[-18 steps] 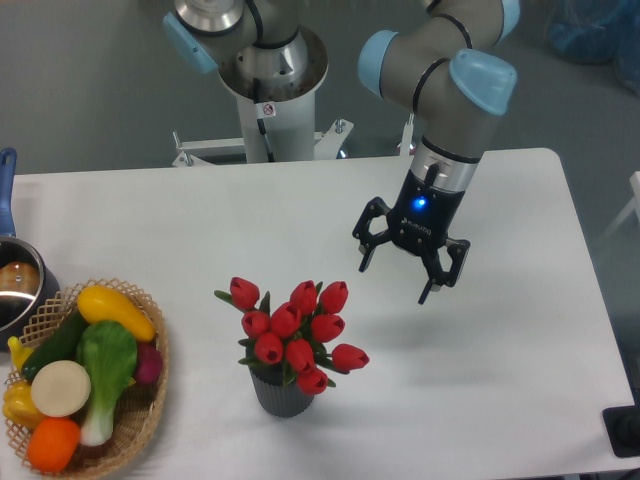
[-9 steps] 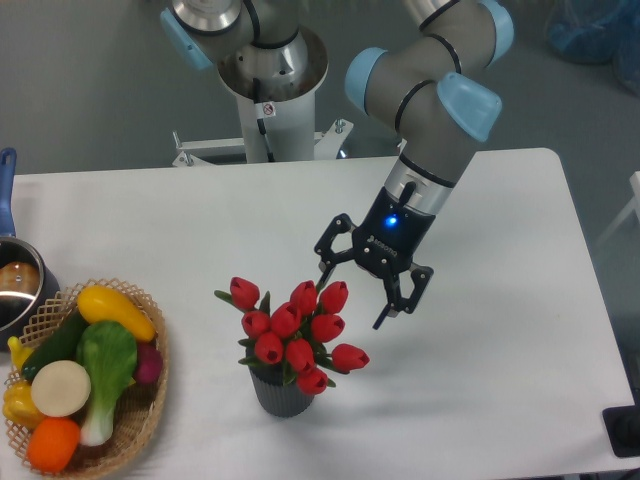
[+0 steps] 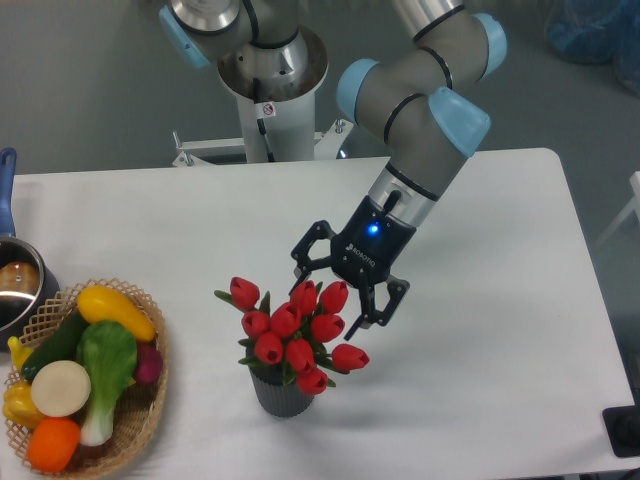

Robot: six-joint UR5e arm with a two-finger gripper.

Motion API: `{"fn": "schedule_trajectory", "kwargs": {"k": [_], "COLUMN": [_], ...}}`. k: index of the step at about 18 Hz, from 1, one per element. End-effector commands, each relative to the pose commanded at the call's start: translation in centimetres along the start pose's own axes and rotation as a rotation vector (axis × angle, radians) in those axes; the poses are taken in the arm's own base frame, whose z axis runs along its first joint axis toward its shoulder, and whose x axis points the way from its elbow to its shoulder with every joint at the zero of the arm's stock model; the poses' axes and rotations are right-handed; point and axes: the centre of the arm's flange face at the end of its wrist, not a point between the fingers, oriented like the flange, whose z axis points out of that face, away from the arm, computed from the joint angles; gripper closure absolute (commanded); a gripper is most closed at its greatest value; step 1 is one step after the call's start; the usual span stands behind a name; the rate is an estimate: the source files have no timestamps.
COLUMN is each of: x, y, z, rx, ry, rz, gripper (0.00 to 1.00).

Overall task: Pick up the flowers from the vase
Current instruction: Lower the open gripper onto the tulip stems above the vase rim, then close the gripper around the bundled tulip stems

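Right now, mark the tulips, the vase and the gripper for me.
tulips (image 3: 292,328), fixed camera, on a red bud mid-bunch.
vase (image 3: 280,397), fixed camera, on its ribbed grey side below the leaves.
gripper (image 3: 331,300), fixed camera, midway between the open fingers, over the bunch's top right.

Wicker basket of vegetables at left — steel pot behind, on white table.

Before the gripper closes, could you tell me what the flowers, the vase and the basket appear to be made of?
The flowers look artificial, perhaps plastic or foam: uniform, evenly red buds with a slight sheen. The vase seems matte dark grey plastic or ceramic, with moulded vertical ribs; I cannot tell which. The basket is woven wicker or rattan, tan, with an open-weave rim.
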Motion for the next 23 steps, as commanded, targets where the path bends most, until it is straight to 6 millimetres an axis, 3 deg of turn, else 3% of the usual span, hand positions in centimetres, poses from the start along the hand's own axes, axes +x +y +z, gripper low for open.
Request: {"fn": "schedule_trajectory", "kwargs": {"k": [8,12,13,17,23], "x": [0.1,0.3,0.3,0.3,0.5], "y": [-0.2,0.1,0.2,0.5,0.6], "z": [1.6,1.9,1.9,1.9,1.5], "rx": [0.035,0.092,0.091,0.09,0.086], "ry": [0.031,0.061,0.062,0.06,0.054], "rz": [0.013,0.044,0.041,0.049,0.056], "gripper": [0.08,0.49,0.66,1.0,1.0]}}
